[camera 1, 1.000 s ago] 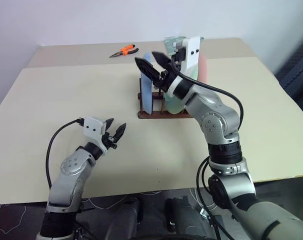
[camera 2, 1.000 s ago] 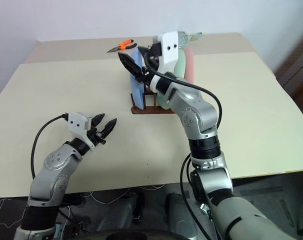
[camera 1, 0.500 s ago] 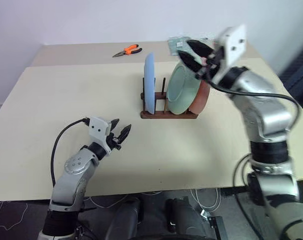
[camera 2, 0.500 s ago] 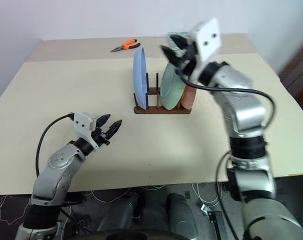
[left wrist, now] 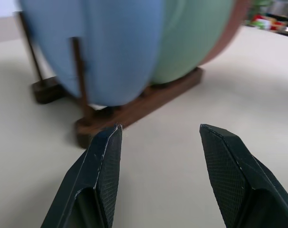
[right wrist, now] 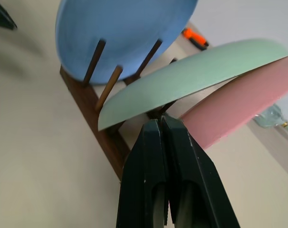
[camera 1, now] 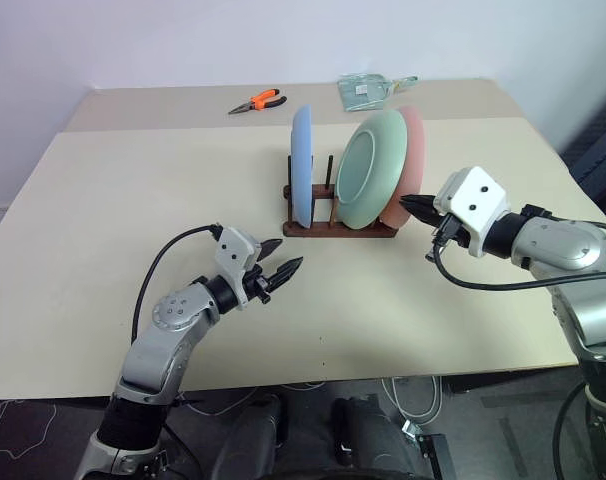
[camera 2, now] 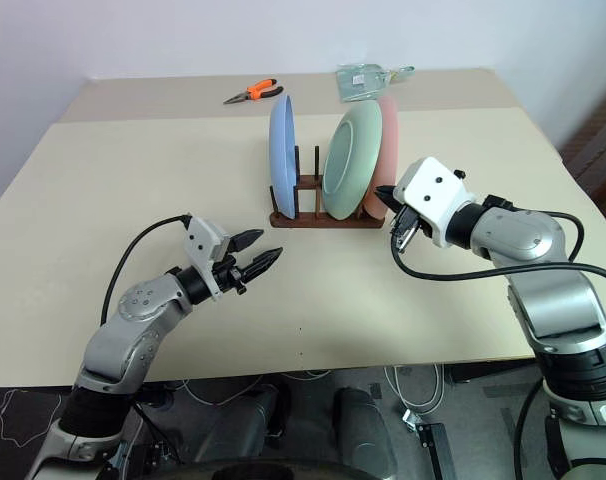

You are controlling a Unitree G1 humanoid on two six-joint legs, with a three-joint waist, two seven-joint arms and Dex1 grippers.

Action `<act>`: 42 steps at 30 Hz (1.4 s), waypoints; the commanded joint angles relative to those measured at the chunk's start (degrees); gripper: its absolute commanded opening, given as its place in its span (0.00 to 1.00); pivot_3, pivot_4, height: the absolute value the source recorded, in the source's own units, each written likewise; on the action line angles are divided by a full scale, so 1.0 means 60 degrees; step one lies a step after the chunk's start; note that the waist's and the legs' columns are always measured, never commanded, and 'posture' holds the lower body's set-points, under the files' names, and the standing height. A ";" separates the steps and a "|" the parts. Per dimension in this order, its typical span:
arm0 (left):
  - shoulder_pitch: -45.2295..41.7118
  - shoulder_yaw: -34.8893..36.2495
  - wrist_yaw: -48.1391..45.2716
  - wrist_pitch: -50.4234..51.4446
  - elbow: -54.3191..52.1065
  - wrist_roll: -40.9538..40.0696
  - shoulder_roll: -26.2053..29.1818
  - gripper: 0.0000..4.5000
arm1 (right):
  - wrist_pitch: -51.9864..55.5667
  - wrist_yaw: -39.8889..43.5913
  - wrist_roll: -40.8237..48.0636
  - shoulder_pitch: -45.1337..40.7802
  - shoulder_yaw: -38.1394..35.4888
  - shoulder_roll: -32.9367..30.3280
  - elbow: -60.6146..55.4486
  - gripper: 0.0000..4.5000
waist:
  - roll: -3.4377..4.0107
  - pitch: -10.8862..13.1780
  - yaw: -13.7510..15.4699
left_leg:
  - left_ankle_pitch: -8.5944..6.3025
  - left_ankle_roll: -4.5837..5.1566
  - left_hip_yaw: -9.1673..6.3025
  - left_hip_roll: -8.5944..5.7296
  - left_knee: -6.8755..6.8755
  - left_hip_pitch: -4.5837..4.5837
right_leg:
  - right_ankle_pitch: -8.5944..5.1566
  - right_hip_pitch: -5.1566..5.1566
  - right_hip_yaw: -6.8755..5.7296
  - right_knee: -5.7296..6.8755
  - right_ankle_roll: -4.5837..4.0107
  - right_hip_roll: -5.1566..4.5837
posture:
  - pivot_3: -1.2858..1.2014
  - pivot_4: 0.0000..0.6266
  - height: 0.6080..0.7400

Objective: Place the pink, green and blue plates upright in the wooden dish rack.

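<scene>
The left gripper [camera 1: 280,270] hovers low over the pale worktop [camera 1: 103,220], its jaws apart with nothing between them. Past it stands the small dark brown wooden dish rack [camera 1: 338,228], in the middle of the worktop. It holds the round blue plate [camera 1: 301,165], the round green plate [camera 1: 368,170] and the round pink plate [camera 1: 411,160], all on edge. The green and pink plates lean. The right gripper [camera 1: 415,203] sits just beside the pink plate, jaws pressed together and holding nothing.
</scene>
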 commanded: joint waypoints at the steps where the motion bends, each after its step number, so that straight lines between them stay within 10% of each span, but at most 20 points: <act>1: -0.0114 -0.0050 -0.0195 0.0111 -0.0509 -0.0151 0.0077 0.59 | -0.0309 -0.0225 -0.0471 -0.0146 0.0246 0.0252 0.0087 0.01 | 0.0000 0.0000 -0.0001 | 0.0000 0.0001 0.0000 0.0000 0.0002 0.0000 | 0.0000 0.0000 -0.0001 0.0000 0.0000 0.0000 | 0.52 0.24 0.89; 23: 0.0312 -0.0210 0.0048 0.0378 -0.0973 -0.0041 0.0014 0.59 | -0.1360 -0.0349 -0.1577 -0.1555 0.0959 0.1523 0.0902 0.01 | 0.0002 0.0001 -0.0004 | -0.0003 0.0004 -0.0001 -0.0003 0.0015 0.0001 | 0.0002 0.0006 -0.0004 0.0004 0.0003 0.0001 | 0.52 0.24 0.89; 36: 0.0118 0.0029 0.0098 0.0099 -0.0383 0.0087 0.0089 0.59 | -0.1489 -0.1220 0.0178 -0.2387 -0.2949 0.1232 0.2256 0.01 | 0.0003 0.0002 0.0013 | -0.0003 0.0005 -0.0001 -0.0004 0.0022 0.0001 | 0.0003 0.0012 -0.0004 0.0006 0.0004 0.0002 | 0.52 0.24 0.89; 42: 0.0089 0.1068 0.0559 -0.0598 0.0708 0.0511 0.0439 0.59 | -0.1556 -0.0975 0.0411 -0.0088 -0.3325 0.1569 0.2777 0.01 | -0.0019 -0.0015 -0.0019 | -0.0008 0.0013 -0.0004 0.0001 0.0017 0.0012 | 0.0004 0.0027 -0.0013 0.0007 0.0006 0.0003 | 0.52 0.24 0.89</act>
